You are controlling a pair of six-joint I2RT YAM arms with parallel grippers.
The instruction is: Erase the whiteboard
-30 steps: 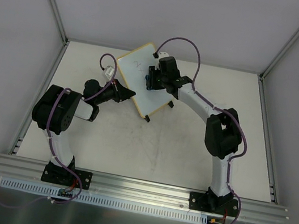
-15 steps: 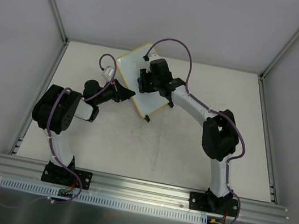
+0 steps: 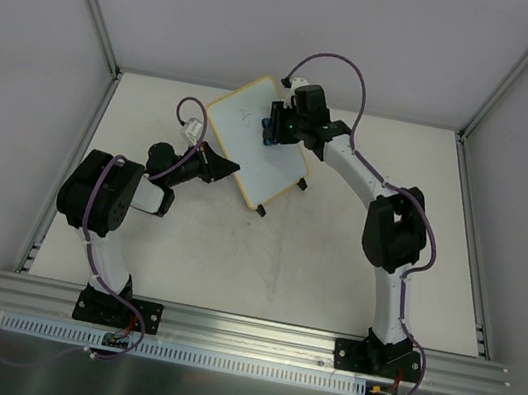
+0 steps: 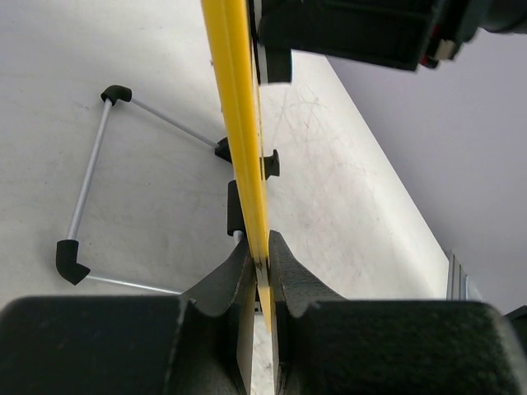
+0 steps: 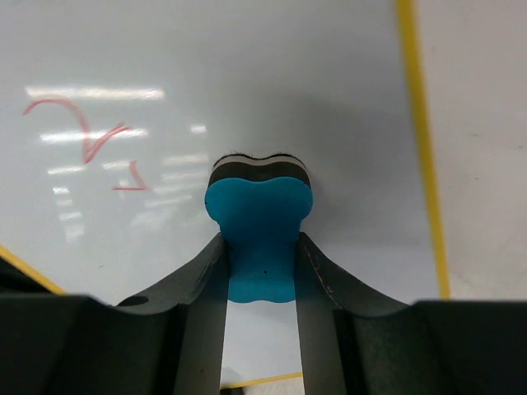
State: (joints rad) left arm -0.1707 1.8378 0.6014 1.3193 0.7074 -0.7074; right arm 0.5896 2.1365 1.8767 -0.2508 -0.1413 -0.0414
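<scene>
Top external shows the whiteboard (image 3: 257, 146) at the counter's (image 3: 335, 260) 12 o'clock, lying skewed. The left arm's fingers (image 4: 245, 271) are closed on its yellow rim at the board's 8 o'clock edge. The right arm's fingers (image 5: 313, 271) are clamped around the blue eraser (image 5: 258, 222), whose pad meets the glossy face. The risk, as I judge it, is that the red strokes (image 5: 82, 136) sit at the eraser's 10 o'clock — a pass that runs short leaves them. Pushing hard could also slip the thin rim out of the left pinch, or tip the board on its wire stand (image 4: 86, 177). Count — one whiteboard, one eraser, one cluster of red strokes, two arms.
</scene>
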